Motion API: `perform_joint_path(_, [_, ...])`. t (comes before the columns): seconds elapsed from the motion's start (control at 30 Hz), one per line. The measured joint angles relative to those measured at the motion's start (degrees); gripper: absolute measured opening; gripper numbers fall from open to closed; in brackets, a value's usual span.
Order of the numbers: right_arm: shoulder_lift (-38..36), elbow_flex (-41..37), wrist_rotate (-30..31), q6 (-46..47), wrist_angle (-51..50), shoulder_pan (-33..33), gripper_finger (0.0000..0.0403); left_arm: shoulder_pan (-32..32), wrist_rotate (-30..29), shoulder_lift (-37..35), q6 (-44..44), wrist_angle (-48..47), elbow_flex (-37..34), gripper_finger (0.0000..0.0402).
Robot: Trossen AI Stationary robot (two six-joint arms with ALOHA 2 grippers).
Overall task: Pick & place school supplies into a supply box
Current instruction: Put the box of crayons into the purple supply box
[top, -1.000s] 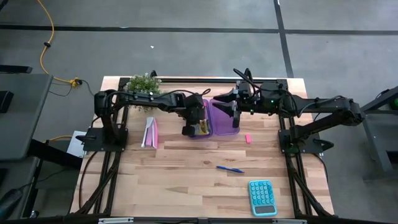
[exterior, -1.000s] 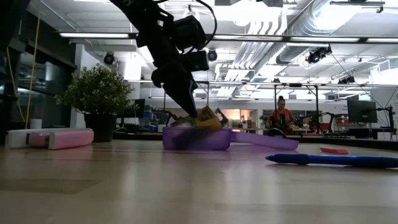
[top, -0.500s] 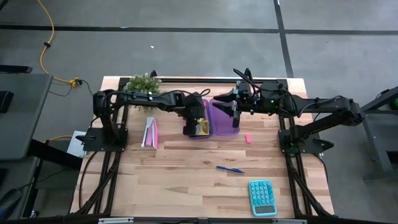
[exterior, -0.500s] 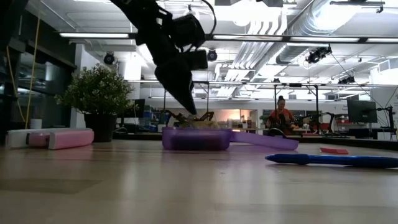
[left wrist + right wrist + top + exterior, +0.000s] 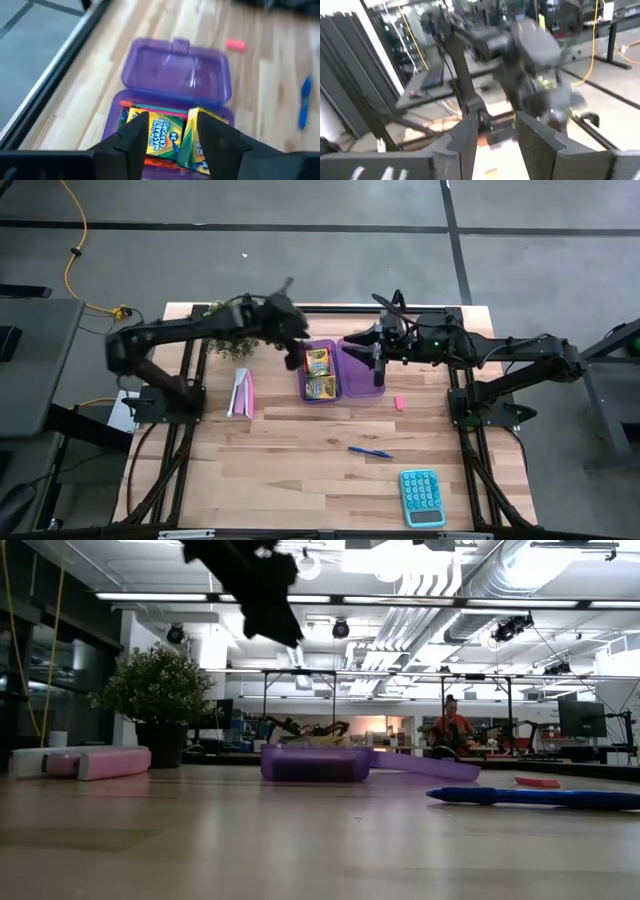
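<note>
- Crayon boxes (image 5: 318, 374), both of them, lie side by side in supply box (image 5: 340, 369).
- Left gripper (image 5: 292, 358) hangs beside it, fingers parted, empty.
- Right gripper (image 5: 377, 353) hovers over the lid half, parted too.

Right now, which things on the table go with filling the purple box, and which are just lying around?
For the job:
purple box, open
two crayon boxes, already inside it
blue pen, on the table
pink eraser, on the table
left gripper, empty, lifted beside the box
right gripper, over the box's other half

Just lying about:
calculator
pink stapler
plant
</note>
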Motion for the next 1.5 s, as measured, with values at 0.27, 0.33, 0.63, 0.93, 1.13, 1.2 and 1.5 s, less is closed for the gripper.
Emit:
perform_joint_path(0.27, [2.6, -0.1, 6.0, 0.4, -7.3, -1.3, 0.0126, -2.3, 1.5, -20.2, -16.4, 22.8, -21.4, 0.0021])
perform_joint_path(0.33, [4.7, -0.1, 5.8, 2.3, -7.4, -2.4, 0.0125, -4.7, 0.8, -24.8, -21.1, 30.1, -27.3, 0.0009])
perform_joint_path(0.63, [22.8, -0.1, -4.0, 11.7, -8.2, -9.7, 0.002, -17.1, -9.7, -33.6, -27.4, 50.4, -37.3, 0.0003])
perform_joint_path(0.93, [37.9, -0.1, -6.6, 17.0, -6.4, -12.0, 0.0003, -22.9, -13.7, -33.7, -25.8, 59.7, -37.3, 0.0])
perform_joint_path(1.13, [39.7, -0.1, -9.8, 17.9, -5.0, -11.5, 0.0001, -24.0, -13.9, -33.7, -25.8, 59.1, -37.3, 0.0])
perform_joint_path(1.2, [39.7, -0.1, -10.7, 17.9, -4.7, -10.9, 0.0002, -24.1, -13.9, -33.7, -25.8, 59.1, -37.3, 0.0])
perform_joint_path(1.5, [39.7, -0.1, -12.6, 17.2, -5.3, -9.1, 0.0, -24.1, -14.3, -33.7, -24.5, 58.7, -37.3, 0.0])
